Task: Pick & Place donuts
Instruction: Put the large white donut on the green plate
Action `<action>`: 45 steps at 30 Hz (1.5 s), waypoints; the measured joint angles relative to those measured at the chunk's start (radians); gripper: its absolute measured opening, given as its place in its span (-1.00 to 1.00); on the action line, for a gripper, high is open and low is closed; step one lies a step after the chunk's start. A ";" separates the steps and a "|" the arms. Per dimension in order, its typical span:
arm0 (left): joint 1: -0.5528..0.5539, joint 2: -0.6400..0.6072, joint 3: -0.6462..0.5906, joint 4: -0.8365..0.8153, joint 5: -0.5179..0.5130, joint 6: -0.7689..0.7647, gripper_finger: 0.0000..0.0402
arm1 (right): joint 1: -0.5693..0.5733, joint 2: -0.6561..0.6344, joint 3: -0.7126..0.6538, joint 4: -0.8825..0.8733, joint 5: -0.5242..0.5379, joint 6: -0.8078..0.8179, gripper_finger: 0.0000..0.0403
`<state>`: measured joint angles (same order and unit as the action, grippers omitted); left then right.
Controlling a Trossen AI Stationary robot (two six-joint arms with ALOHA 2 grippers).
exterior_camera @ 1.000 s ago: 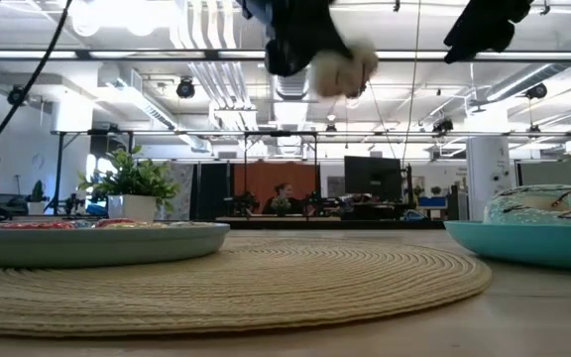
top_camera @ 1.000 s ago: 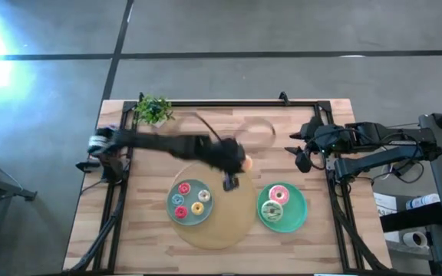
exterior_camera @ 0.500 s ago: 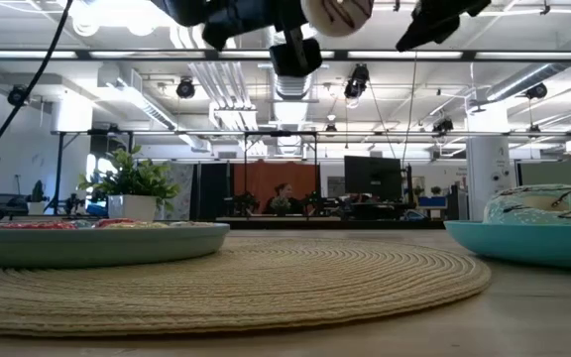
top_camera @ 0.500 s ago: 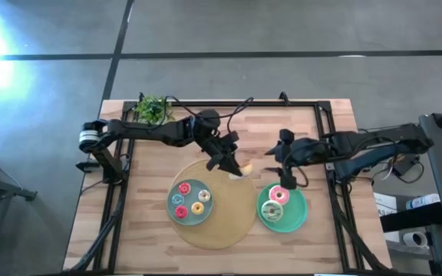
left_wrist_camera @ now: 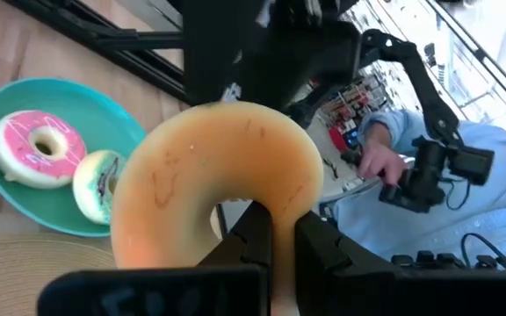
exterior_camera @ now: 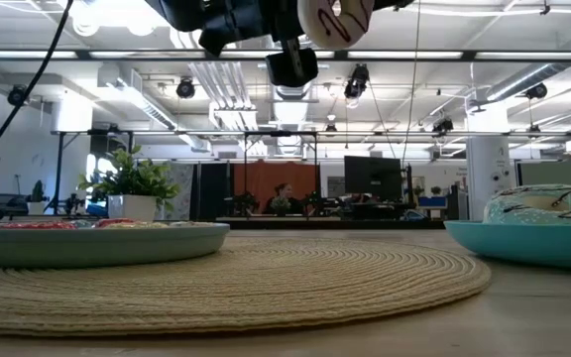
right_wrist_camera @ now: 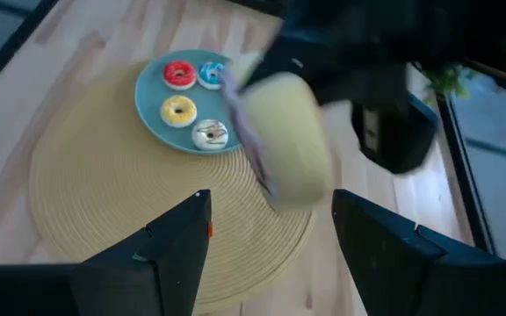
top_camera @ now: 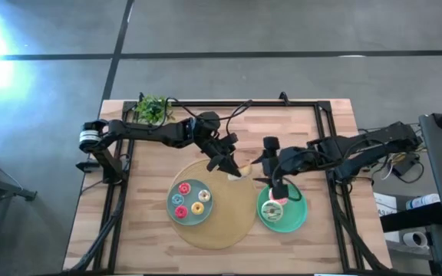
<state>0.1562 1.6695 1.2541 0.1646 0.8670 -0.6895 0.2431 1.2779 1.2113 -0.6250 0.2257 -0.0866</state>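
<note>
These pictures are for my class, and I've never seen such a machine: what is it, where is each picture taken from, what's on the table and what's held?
It is a robot with two dark jointed arms at a wooden table. One picture looks straight down, one looks level across the tabletop, and two come from cameras on the wrists. On a round woven straw mat lies a grey-blue plate of small toy donuts; beside it a green plate carries a pink-iced donut and a pale green donut. A small leafy plant stands at the back. The left gripper is shut on a large orange-tan donut, above the mat. The right gripper is open, facing it.
</note>
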 joint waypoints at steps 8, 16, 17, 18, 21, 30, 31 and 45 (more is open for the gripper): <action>-0.013 0.000 0.000 -0.003 0.000 -0.030 -1.00 | 0.007 0.097 0.072 -0.006 0.006 -0.062 0.15; -0.031 0.001 0.000 -0.046 0.001 -0.026 -1.00 | 0.007 0.133 0.139 -0.042 0.008 -0.088 0.15; -0.031 0.001 0.000 -0.045 0.000 -0.026 -1.00 | 0.007 0.133 0.142 -0.046 0.008 -0.084 0.15; -0.031 0.001 0.000 -0.043 0.000 -0.026 -1.00 | 0.007 0.133 0.142 -0.046 0.007 -0.078 0.15; -0.031 0.001 0.000 -0.029 -0.005 -0.021 -1.00 | 0.012 0.133 0.142 -0.045 0.003 -0.067 0.15; -0.044 0.002 0.002 -0.008 -0.080 -0.019 -1.00 | 0.013 0.152 0.136 -0.033 -0.028 0.001 -0.01; -0.047 0.002 0.002 -0.007 -0.113 -0.019 -0.98 | 0.012 0.152 0.136 -0.034 -0.035 0.006 -0.06; -0.050 -0.002 0.001 -0.026 -0.208 -0.064 -0.22 | 0.013 0.151 0.135 -0.163 -0.107 0.161 -0.67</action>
<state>0.1059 1.6679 1.2552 0.1390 0.6594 -0.7535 0.2562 1.4292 1.3460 -0.7884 0.1182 0.0741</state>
